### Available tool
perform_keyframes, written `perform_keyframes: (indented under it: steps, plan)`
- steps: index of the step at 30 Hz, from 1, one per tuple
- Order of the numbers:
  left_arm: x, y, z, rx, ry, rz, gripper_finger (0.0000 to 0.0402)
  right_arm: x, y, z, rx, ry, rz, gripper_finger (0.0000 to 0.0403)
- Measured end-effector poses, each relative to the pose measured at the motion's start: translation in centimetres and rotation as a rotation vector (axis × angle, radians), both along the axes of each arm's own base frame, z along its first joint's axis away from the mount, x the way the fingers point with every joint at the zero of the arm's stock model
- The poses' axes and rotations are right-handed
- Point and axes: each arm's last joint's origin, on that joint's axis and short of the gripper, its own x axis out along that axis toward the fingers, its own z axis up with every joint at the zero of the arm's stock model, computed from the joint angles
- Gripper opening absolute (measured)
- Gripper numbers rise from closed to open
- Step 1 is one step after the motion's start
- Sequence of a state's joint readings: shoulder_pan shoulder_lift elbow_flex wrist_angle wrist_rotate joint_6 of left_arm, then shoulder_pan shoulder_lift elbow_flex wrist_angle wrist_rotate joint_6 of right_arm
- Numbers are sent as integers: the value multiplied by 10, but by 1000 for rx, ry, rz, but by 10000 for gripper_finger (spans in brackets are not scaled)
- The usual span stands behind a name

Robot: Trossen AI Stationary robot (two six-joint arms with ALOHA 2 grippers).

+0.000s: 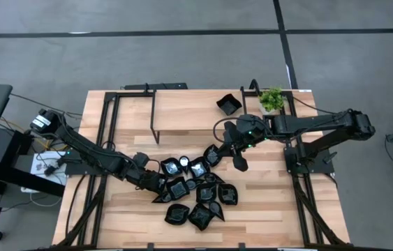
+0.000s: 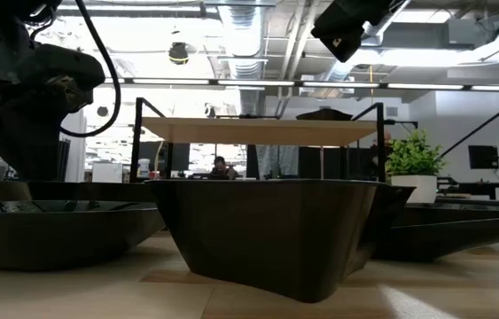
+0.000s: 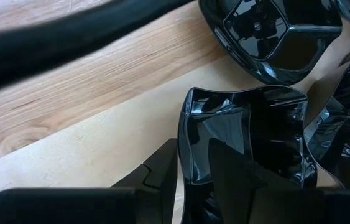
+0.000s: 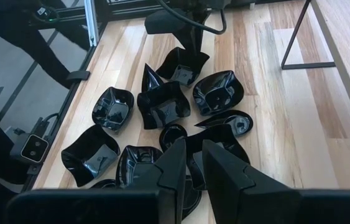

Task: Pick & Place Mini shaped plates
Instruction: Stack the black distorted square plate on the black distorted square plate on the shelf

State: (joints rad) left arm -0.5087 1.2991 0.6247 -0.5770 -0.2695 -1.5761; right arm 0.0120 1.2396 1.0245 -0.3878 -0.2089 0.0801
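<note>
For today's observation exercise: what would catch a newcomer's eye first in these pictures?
First, the cluster of glossy black mini plates heaped at the table's front middle. The left tool sits low at the cluster's left edge, its fingers straddling one plate's rim. A lone plate rests beside the green plant at the back.

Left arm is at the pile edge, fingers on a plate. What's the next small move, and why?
Probably settle the left gripper on the rim and close its fingers before any lift. Its fingers straddle the square plate's rim, one inside and one outside, not yet closed on it. The neighbouring plates crowd it, so a sideways drag would likely disturb them. The right gripper hovers across from it.
</note>
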Motion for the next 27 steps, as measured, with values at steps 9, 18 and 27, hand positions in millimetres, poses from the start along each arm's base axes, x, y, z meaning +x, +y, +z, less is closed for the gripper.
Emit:
perform_keyframes:
  steps: [9, 18, 27]
  plan:
    - [-3, 2, -5, 27, 3, 14, 92, 0, 0, 0, 0, 0, 0, 50]
    - [-3, 2, -7, 19, -9, 18, 92, 0, 0, 0, 0, 0, 0, 50]
    - [-3, 2, -7, 17, -15, 15, 92, 0, 0, 0, 0, 0, 0, 50]
